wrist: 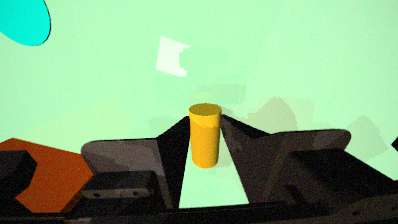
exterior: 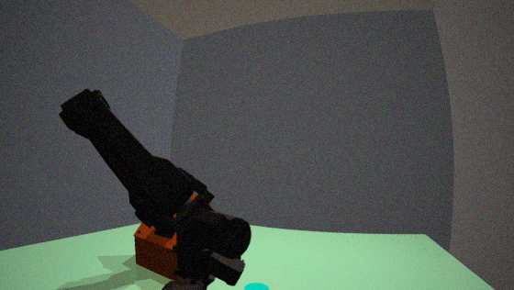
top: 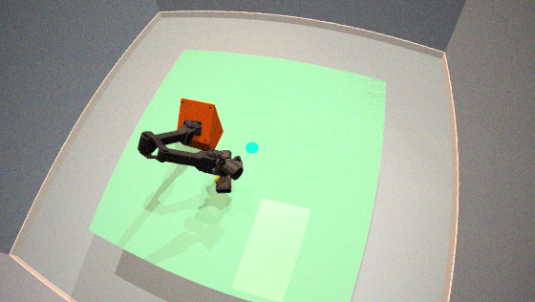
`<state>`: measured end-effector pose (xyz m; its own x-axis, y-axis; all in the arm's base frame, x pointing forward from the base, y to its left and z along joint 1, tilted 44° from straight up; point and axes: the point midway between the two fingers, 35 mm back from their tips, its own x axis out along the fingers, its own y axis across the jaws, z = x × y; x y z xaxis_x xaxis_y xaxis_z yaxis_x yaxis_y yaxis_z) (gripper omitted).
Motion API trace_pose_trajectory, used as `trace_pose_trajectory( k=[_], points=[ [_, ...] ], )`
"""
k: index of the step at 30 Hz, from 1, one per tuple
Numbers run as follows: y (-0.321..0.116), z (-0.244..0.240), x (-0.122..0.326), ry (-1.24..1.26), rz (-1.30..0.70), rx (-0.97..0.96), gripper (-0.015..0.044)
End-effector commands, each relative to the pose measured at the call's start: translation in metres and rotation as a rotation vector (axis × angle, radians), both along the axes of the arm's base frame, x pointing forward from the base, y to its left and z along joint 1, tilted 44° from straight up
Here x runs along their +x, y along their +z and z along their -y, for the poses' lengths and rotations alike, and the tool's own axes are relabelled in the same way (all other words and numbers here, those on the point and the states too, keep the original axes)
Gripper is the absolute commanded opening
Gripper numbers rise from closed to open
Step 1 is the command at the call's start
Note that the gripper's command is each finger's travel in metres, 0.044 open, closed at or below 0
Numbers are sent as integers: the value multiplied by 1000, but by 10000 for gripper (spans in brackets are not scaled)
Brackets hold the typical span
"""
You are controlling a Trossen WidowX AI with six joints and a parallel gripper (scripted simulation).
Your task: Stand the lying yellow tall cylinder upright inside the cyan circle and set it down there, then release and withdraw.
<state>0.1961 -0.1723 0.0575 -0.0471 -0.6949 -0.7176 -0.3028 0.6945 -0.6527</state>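
Down low over the green mat (top: 310,119), the gripper (wrist: 205,142) was clamped on the yellow tall cylinder (wrist: 205,135), its two dark fingers pressed against the cylinder's sides in the wrist view. From that camera the cylinder ran lengthwise away between the fingertips, with its flat round end face showing at the far end and the green surface visible below it between the fingers. In the top view only a small sliver of yellow (top: 218,178) showed beside the gripper (top: 224,183), the rest being hidden under the wrist, so whether the cylinder was touching the mat or slightly raised could not be settled from these views. The cyan circle (top: 251,147) lay on the mat apart from the gripper, up and to the right of it in the top view, and it appeared cut off at the upper left corner of the wrist view (wrist: 22,20). At the bottom edge of the exterior view a thin slice of the circle (exterior: 256,286) showed just right of the arm. The arm (top: 186,155) reached out from the orange base block (top: 200,123), folding back at the elbow and then stretching toward the gripper, with its shadow falling across the mat below it. A paler rectangular patch (top: 272,248) sat on the mat nearer the lower edge of the top view, well apart from both the cylinder and the circle.
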Motion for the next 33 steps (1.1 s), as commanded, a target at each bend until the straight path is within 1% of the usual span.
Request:
trace_pose_trajectory(
  k=[1, 15, 29, 33],
  points=[
    [9, -8, 5, 0, 9, 1, 105],
    [38, -39, 9, -1, 9, 8, 105],
    [72, -68, 4, 1, 7, -4, 105],
    [73, -70, 4, 2, 6, -5, 105]
  ],
)
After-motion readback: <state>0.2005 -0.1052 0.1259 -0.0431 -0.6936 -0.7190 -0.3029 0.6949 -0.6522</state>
